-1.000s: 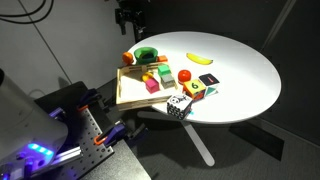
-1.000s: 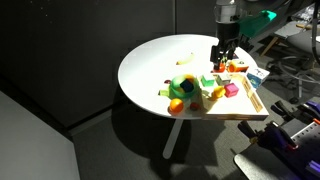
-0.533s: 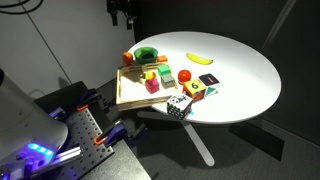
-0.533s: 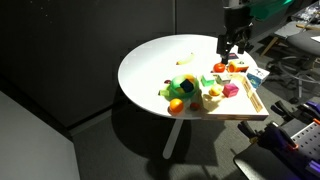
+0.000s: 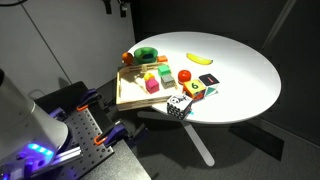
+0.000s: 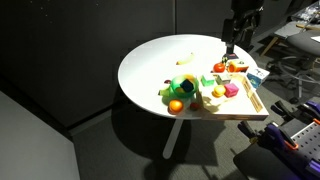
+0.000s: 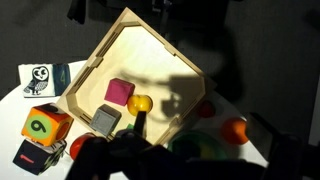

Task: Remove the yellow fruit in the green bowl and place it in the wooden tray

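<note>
In the wrist view the yellow fruit (image 7: 139,104) lies inside the wooden tray (image 7: 140,60), next to a pink cube (image 7: 119,92) and a grey cube (image 7: 103,122). The green bowl (image 7: 200,148) sits just outside the tray's corner, in shadow. The bowl (image 5: 147,53) (image 6: 183,85) and the tray (image 5: 130,95) (image 6: 245,103) show in both exterior views. My gripper (image 7: 190,162) is high above the tray, open and empty. It is at the top edge in an exterior view (image 5: 122,6) and above the tray's far side in an exterior view (image 6: 231,48).
A banana (image 5: 200,58), a red fruit (image 5: 185,76) and numbered cubes (image 5: 196,90) lie on the round white table (image 5: 240,80). An orange fruit (image 7: 235,130) is beside the bowl. An owl block (image 7: 40,80) lies by the tray. The tray overhangs the table edge.
My gripper has risen higher above the tray and shifted slightly sideways. The yellow fruit has rolled slightly in the tray; nothing else on the table has moved.
</note>
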Action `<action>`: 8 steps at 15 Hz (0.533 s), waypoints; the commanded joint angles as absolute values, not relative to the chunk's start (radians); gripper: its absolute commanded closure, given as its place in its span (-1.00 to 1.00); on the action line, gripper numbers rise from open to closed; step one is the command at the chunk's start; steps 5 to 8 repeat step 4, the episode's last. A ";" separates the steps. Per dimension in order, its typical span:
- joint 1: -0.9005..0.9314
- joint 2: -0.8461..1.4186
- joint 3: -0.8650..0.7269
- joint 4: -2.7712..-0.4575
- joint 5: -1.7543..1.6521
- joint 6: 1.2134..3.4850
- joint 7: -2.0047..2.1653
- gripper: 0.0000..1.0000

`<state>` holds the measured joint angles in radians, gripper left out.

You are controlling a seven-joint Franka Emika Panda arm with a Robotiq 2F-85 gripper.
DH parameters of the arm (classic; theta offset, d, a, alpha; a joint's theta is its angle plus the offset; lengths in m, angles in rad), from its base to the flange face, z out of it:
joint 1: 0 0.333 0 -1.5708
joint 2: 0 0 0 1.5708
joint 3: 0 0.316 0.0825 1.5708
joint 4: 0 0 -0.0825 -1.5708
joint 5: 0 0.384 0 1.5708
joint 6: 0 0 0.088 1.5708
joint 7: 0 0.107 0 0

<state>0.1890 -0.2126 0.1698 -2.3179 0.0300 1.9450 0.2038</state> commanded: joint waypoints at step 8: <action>0.180 -0.246 0.184 -2.327 0.034 1.952 0.200 -1.00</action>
